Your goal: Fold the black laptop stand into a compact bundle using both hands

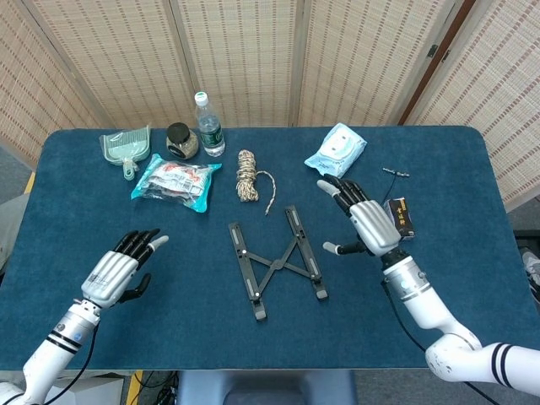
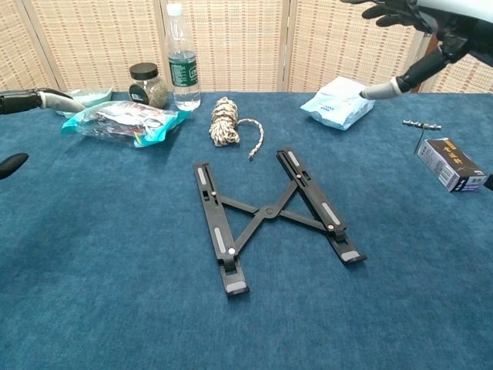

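The black laptop stand [image 1: 277, 261] lies flat on the blue table, its two rails joined by crossed struts; the chest view shows the same stand [image 2: 266, 212] collapsed flat. My right hand [image 1: 364, 222] hovers to the right of it and above the table, fingers spread, holding nothing. In the chest view the fingers and part of the palm of that right hand [image 2: 408, 31] show, at the top right. My left hand [image 1: 118, 272] floats well left of the stand, open and empty; at the left edge of the chest view only the fingertips [image 2: 42, 100] of it show.
Behind the stand lie a rope coil [image 1: 247, 175], a snack packet [image 1: 175, 183], a jar [image 1: 180, 141], a water bottle [image 1: 207, 125] and a green dustpan [image 1: 126, 146]. A white wipes pack [image 1: 336, 152], a small dark box [image 1: 399, 218] and a small metal tool [image 1: 395, 173] sit at right.
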Controlling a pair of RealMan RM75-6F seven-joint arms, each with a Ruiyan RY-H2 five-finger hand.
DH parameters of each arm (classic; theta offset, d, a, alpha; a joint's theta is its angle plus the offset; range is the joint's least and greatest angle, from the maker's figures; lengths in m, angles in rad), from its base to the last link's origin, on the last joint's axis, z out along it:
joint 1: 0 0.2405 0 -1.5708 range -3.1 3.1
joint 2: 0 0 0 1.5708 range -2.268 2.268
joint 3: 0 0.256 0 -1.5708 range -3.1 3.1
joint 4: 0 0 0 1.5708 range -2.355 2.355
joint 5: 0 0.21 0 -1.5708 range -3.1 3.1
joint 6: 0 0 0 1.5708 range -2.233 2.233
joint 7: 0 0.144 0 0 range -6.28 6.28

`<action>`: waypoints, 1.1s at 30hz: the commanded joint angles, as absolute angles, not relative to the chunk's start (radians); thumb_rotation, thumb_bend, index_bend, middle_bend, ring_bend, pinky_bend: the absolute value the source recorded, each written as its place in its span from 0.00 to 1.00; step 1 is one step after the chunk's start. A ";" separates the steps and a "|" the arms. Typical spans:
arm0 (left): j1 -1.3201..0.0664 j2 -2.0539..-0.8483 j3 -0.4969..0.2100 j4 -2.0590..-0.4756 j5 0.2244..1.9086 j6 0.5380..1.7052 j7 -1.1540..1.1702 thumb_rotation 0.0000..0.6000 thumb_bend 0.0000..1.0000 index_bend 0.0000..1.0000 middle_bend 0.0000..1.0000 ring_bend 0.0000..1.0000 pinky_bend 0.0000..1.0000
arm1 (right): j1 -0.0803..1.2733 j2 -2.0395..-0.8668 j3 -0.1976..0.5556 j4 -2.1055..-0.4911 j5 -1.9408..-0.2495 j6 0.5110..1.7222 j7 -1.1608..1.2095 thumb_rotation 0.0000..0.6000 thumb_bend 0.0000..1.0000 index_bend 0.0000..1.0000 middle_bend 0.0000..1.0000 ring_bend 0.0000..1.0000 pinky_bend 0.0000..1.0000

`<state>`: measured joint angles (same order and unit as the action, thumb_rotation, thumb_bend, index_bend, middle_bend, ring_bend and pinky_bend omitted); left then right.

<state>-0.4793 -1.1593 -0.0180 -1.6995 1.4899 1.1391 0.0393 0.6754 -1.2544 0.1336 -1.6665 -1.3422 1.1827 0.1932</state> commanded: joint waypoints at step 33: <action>-0.611 -1.369 -0.095 -1.499 1.328 0.957 0.132 1.00 0.30 0.07 0.00 0.00 0.00 | 0.634 -1.522 0.003 -1.261 -1.547 1.052 -0.271 1.00 0.00 0.00 0.00 0.00 0.00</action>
